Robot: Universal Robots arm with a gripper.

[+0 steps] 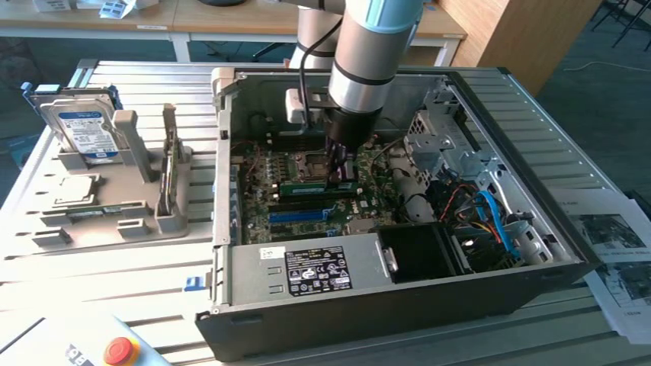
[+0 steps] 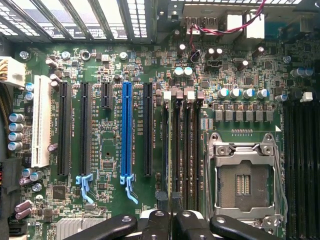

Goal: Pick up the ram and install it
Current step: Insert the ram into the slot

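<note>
Long, narrow green ram (image 1: 305, 185) in the pinch of the nearly closed gripper (image 1: 343, 175)

Bright daylight; glare whitens slatted table (image 1: 102, 274); computer case (image 1: 407, 313) interior shadowed; motherboard (image 2: 110, 165) evenly lit.

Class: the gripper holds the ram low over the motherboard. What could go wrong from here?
1. The ram in the gripper may not be lined up with the memory slots; pressing could jam or bend it.
2. The open processor socket lies right beside those slots; a slip might damage its contacts.
</note>
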